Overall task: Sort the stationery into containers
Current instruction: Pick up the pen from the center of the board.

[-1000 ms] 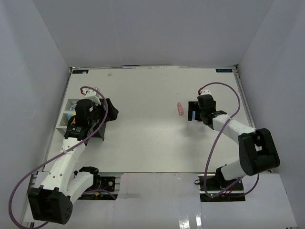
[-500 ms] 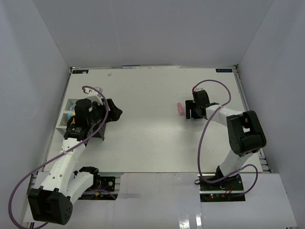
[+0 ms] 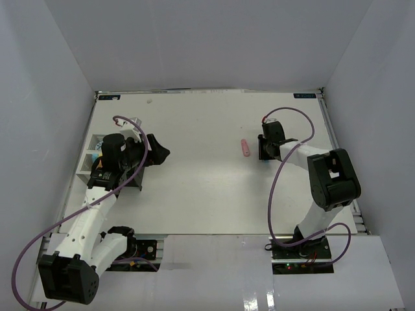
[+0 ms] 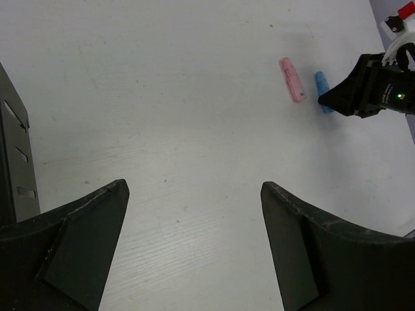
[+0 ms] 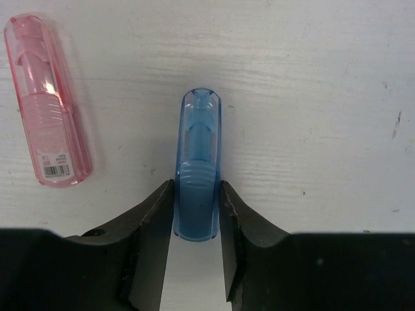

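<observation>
The right gripper has come down onto the table and drawn its jaws in. A second ago they stood wide above the surface; now the wrist view shows both fingers against the sides of the blue marker, pinching its near end. The rounded cap points away from the wrist. The marker does not look lifted: it appears to lie flat on the white table. In the overhead view this gripper hides most of it. The forearm also stands more steeply than it did, which fits a reach downward.

Just beside the blue marker, on its left in the wrist view and not touching it, lies the pink marker, roughly parallel to it. The closing fingers do not seem to have disturbed it. Both markers sit on the right half of the table, well apart from the containers.

On the other side, the left gripper hangs with its jaws spread wide, holding nothing. It has eased a little towards the middle of the table. Its camera looks across at the pink marker and the blue one. The black slotted organizer is at its side, with the white two-compartment tray just beyond.

For the task, the grasp on the blue marker looks made, so lifting and carrying it across to a container is probably next. The pink one still waits.
</observation>
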`<state>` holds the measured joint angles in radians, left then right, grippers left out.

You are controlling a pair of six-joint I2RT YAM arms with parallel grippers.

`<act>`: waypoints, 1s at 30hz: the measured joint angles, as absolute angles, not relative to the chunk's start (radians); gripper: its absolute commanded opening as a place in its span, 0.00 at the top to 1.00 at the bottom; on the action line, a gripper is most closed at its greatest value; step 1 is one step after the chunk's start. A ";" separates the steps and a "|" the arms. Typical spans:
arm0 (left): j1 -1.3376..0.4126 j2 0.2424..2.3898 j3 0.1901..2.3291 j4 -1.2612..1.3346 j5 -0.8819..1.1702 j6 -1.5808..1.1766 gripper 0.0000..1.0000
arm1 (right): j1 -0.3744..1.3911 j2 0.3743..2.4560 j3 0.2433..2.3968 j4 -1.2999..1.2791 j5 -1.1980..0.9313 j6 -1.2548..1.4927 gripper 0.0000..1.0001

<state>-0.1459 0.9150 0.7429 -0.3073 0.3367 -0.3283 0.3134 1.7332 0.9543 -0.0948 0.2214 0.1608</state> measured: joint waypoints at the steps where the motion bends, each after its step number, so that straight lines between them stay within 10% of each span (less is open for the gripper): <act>1: -0.146 0.915 0.743 -0.304 0.348 -0.337 0.07 | 0.313 1.728 0.949 -0.096 0.226 0.161 0.69; 30: -0.706 1.257 0.897 -0.107 0.216 -0.715 0.10 | 0.747 0.975 0.553 0.095 0.066 0.138 0.78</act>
<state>-0.7059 1.2572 0.8970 -0.1066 0.2161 -0.7155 0.7471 0.9752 0.5533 0.0948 0.0658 0.1383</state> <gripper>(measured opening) 0.908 0.359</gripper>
